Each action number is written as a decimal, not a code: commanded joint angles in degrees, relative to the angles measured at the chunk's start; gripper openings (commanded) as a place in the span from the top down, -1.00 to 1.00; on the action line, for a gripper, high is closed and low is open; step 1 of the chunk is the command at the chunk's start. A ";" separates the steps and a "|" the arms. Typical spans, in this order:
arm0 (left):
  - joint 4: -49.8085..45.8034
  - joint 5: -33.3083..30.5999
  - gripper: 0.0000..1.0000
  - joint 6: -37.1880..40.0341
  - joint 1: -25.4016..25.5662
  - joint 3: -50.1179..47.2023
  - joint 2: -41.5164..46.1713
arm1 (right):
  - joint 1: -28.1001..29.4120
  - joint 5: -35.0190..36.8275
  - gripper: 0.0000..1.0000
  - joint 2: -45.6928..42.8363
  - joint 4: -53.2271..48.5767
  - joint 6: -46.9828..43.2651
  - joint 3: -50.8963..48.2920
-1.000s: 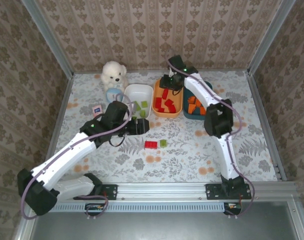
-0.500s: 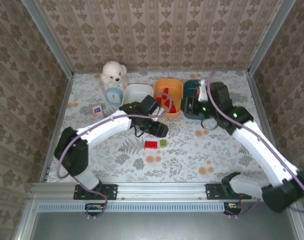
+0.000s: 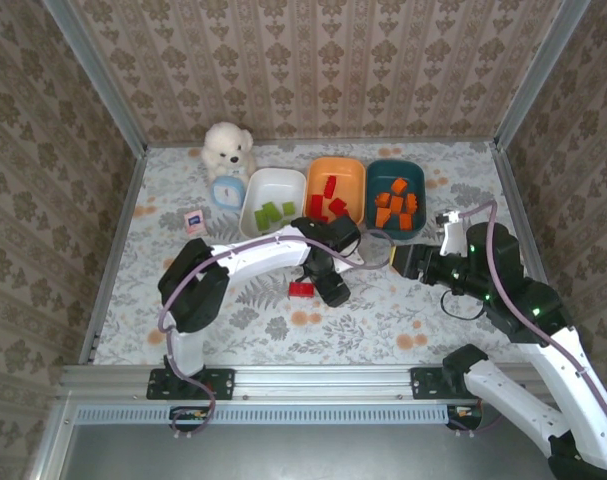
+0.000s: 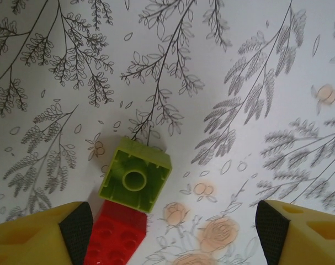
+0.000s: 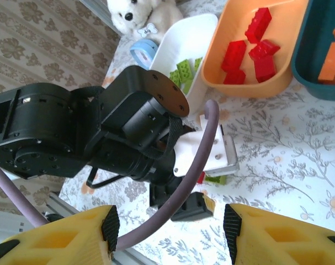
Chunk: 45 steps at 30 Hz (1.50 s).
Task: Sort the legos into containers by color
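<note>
At the bottom of the left wrist view, the left tool hangs released and empty over the surface. A red brick lies by its lower-left finger, with a light green brick touching it just beyond. It seems best to centre on one brick and descend squarely, sparing its neighbour. Farther off, at upper centre of the top view, the white dish holds greens and the orange dish holds reds. The right tool is released too.
</note>
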State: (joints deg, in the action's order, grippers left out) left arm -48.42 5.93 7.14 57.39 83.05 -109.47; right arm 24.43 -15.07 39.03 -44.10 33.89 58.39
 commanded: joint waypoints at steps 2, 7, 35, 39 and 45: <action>-1.36 -2.34 -0.62 8.91 0.50 0.35 -1.51 | 0.21 -1.48 -0.17 -1.23 -1.47 2.26 1.28; 0.46 -7.18 -0.62 8.27 1.06 1.43 -5.09 | 0.18 -7.09 -0.32 -1.23 2.34 4.46 1.64; 0.80 -7.12 0.37 2.65 -0.22 4.24 -6.71 | 0.23 -9.01 -0.39 0.65 2.92 5.62 2.11; 2.38 -5.87 0.37 -2.89 -3.80 5.04 -1.46 | 0.19 -8.95 -0.38 0.58 2.40 4.83 2.52; 4.68 -1.21 0.38 -10.04 -13.52 7.88 5.57 | 0.18 -9.75 -0.37 1.37 3.75 4.90 1.95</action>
State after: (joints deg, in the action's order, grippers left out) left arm -45.43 1.78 2.48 47.51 88.07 -108.14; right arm 24.43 -23.14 39.88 -42.30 39.22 59.11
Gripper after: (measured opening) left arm 0.331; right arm 0.686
